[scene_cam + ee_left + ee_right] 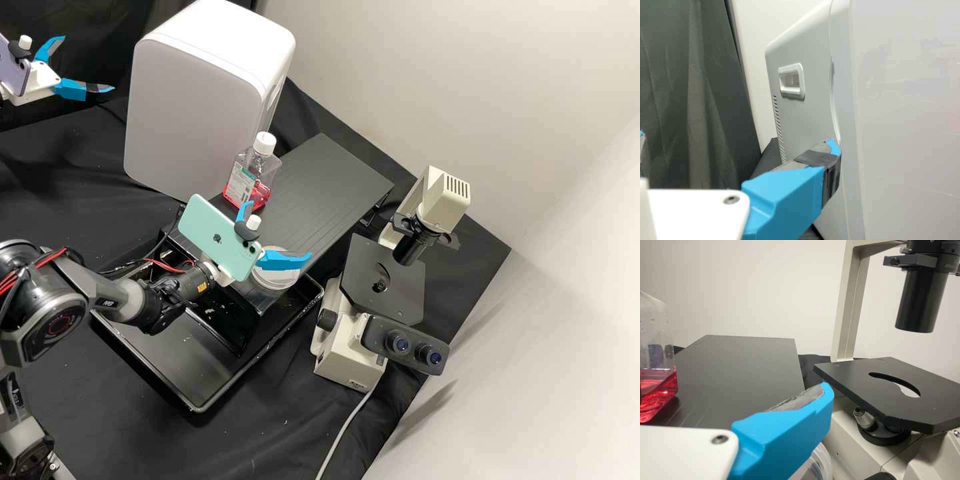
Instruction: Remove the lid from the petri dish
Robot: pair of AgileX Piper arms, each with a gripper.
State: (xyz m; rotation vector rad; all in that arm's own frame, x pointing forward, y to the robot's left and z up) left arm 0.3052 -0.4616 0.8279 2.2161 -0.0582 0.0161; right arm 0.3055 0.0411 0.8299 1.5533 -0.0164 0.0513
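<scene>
The clear petri dish (272, 276), lid on, sits at the near corner of the black platform (327, 183), above the tray. My right gripper (280, 230) hovers open just over the dish, its lower blue finger (287, 259) across the dish's far edge and the other finger raised well clear. In the right wrist view that finger (785, 430) stands above a sliver of the dish's rim (816, 465). My left gripper (87, 63) is open and holds nothing, up at the far left beside the white box; one of its fingers (790, 200) points at the box's side.
A tall white box (207, 93) stands at the back. A flask of red liquid (252, 175) is on the platform near the dish. A black tray (200, 373) lies below. A microscope (393, 287) stands close on the right, its stage (890, 390) level with the platform.
</scene>
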